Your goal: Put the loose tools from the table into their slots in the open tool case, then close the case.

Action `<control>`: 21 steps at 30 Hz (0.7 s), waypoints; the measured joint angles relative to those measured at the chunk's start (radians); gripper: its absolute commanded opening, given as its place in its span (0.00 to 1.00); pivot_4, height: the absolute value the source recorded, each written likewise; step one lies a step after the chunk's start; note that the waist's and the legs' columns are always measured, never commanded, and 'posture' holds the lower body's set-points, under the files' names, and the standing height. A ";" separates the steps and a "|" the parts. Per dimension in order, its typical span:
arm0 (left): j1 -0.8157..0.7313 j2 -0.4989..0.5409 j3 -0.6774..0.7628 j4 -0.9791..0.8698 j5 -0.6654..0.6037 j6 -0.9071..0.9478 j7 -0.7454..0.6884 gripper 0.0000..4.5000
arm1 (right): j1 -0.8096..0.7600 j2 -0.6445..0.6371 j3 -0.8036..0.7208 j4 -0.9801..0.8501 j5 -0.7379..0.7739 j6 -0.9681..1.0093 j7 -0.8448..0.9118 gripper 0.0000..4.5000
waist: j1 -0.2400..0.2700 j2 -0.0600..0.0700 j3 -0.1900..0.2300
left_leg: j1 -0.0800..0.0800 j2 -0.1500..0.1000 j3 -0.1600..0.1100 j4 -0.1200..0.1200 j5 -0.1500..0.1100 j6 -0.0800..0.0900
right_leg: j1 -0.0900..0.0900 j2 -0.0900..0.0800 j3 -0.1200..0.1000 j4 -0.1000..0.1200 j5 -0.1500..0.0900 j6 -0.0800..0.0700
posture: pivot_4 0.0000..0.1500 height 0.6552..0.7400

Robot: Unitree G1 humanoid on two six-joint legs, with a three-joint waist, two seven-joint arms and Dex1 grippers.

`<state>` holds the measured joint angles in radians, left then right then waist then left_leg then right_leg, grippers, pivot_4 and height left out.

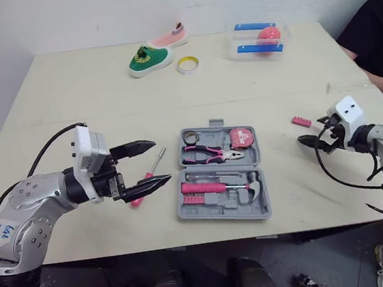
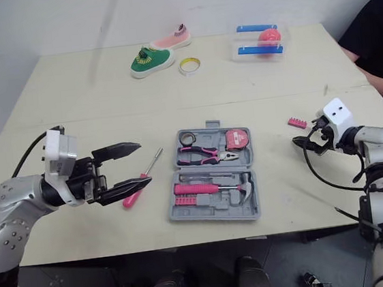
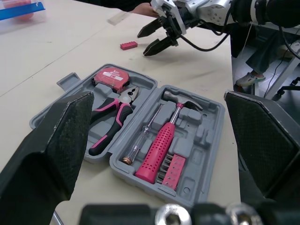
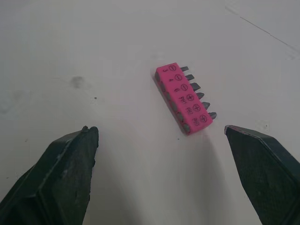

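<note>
Left gripper jaws wide, empty, by pink screwdriver beside open tool case. Right gripper wide too, facing pink bit holder.

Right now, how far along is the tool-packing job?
Done: pliers, tape measure, hammer sit in the open case. In hand: nothing; left pincer and right pincer are open, empty. Left: pink bit strip near the right pincer, screwdriver beside the case, closing it.
</note>
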<state>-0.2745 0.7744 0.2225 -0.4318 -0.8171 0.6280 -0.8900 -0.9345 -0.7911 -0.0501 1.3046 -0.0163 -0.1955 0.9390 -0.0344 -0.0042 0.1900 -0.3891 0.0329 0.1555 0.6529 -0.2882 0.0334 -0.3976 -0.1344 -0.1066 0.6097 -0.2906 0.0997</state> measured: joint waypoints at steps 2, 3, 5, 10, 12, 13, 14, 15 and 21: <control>-0.002 0.008 0.000 -0.002 -0.006 0.012 0.000 1.00 | -0.011 0.006 0.000 0.006 -0.007 0.005 -0.024 1.00 | 0.000 0.000 0.000 | 0.000 0.000 0.000 0.001 0.000 0.000 | 0.000 0.000 0.000 0.000 0.000 0.000 | 1.00 1.00; -0.004 0.012 0.000 -0.002 -0.008 0.015 0.000 1.00 | -0.016 0.010 -0.003 0.012 -0.010 0.011 -0.034 1.00 | 0.000 0.000 0.000 | 0.000 0.000 0.000 0.001 0.000 0.000 | 0.000 0.000 0.000 0.000 0.000 0.000 | 1.00 1.00; -0.008 0.020 0.002 -0.004 -0.019 0.026 0.000 1.00 | -0.027 0.022 -0.018 0.024 -0.010 0.031 -0.052 1.00 | 0.000 0.000 0.000 | 0.000 0.000 0.000 0.002 0.000 0.000 | 0.000 0.000 0.000 0.001 0.000 0.000 | 1.00 1.00; -0.030 0.038 0.004 -0.034 -0.046 0.055 0.001 1.00 | -0.030 0.063 -0.076 0.033 0.009 0.080 -0.115 1.00 | -0.006 0.000 0.000 | 0.001 0.000 0.000 0.002 0.000 0.000 | 0.001 0.001 0.001 0.001 0.000 0.000 | 1.00 1.00; -0.030 0.049 0.004 -0.034 -0.051 0.064 -0.001 1.00 | -0.030 0.073 -0.077 0.033 0.006 0.075 -0.119 1.00 | -0.012 0.000 0.000 | 0.001 0.001 0.000 0.002 0.000 0.000 | 0.001 0.001 0.001 0.001 0.000 0.000 | 1.00 1.00; -0.030 0.055 0.005 -0.034 -0.053 0.069 -0.002 1.00 | -0.030 0.077 -0.077 0.033 0.005 0.070 -0.122 1.00 | -0.015 0.000 0.000 | 0.001 0.001 0.000 0.002 0.000 0.000 | 0.001 0.001 0.001 0.001 0.000 0.000 | 1.00 1.00; -0.030 0.060 0.005 -0.034 -0.055 0.072 -0.003 1.00 | -0.030 0.084 -0.082 0.032 0.006 0.072 -0.129 1.00 | -0.019 -0.001 0.000 | 0.001 0.001 0.000 0.002 0.000 0.000 | 0.001 0.001 0.001 0.001 0.000 0.000 | 1.00 1.00; -0.030 0.060 0.005 -0.034 -0.058 0.074 -0.003 1.00 | -0.032 0.096 -0.097 0.033 0.013 0.093 -0.136 1.00 | -0.023 -0.001 -0.001 | 0.001 0.001 0.000 0.002 0.000 0.000 | 0.001 0.001 0.001 0.002 0.000 0.000 | 1.00 1.00; -0.039 0.042 0.004 -0.039 -0.061 0.078 0.015 1.00 | -0.040 0.135 -0.188 0.034 0.071 0.174 -0.149 1.00 | -0.028 -0.002 -0.001 | 0.001 0.002 0.000 0.001 0.000 -0.001 | 0.001 0.003 0.001 0.002 0.000 0.000 | 1.00 1.00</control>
<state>-0.3137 0.8161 0.2262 -0.4709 -0.8777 0.7065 -0.8749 -0.9741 -0.6558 -0.2382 1.3384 0.0551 -0.0211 0.7905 -0.0627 -0.0061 0.1890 -0.3877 0.0351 0.1555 0.6542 -0.2882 0.0323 -0.3961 -0.1316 -0.1054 0.6118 -0.2906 0.0997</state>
